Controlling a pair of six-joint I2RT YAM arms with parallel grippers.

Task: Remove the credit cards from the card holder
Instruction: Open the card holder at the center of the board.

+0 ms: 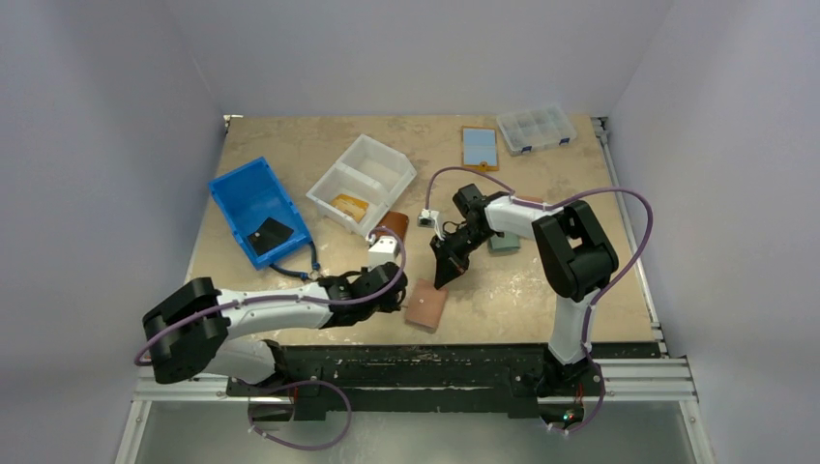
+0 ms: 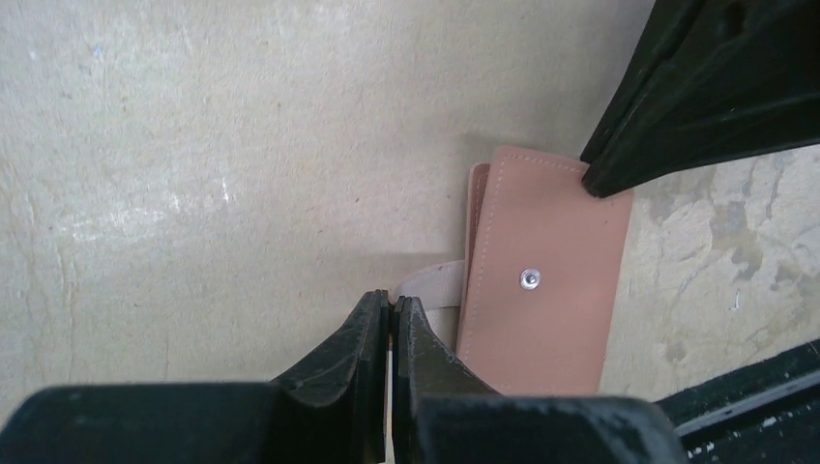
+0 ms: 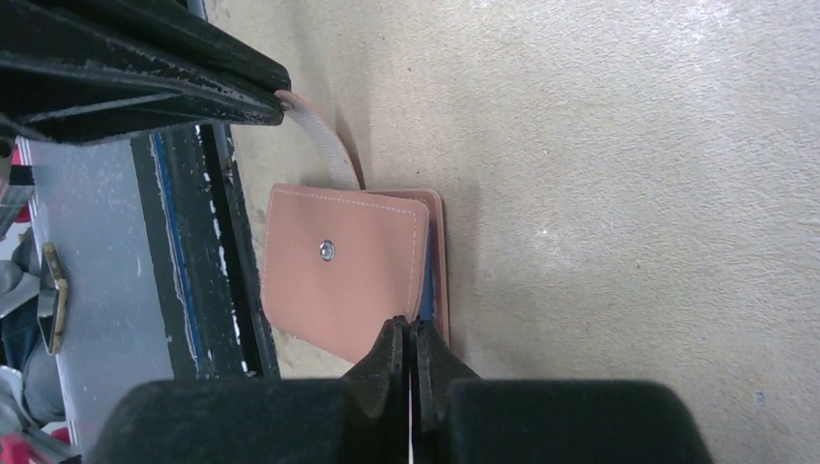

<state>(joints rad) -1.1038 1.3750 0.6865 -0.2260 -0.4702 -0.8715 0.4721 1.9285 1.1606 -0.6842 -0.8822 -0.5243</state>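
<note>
left gripper (image 2: 390, 324) sits nearest, clenched on the pale strap (image 2: 430, 282) that runs off the holder (image 2: 541, 300). the holder lies flat on the table (image 1: 600, 280) with its flap down. the cards (image 3: 426, 290) are inside it, showing only as a thin blue sliver between flap and back panel. right gripper (image 3: 411, 333) is clenched too, its tips at the holder's corner by that sliver. whether it pinches a card, leather or nothing, i cannot tell.

risks: a strap tug may drag the whole holder instead of steadying it, or the strap may slip out of the narrow pinch. if the right tips grip leather along with a card, the holder would likely lift with them and nothing would come free.

edges: the dark rail (image 3: 208, 242) at the table's near edge lies just beside the holder, so a pull that way could tip it off. bare table opens to the right and far side. the blue bin (image 1: 253, 198) is well apart.
</note>
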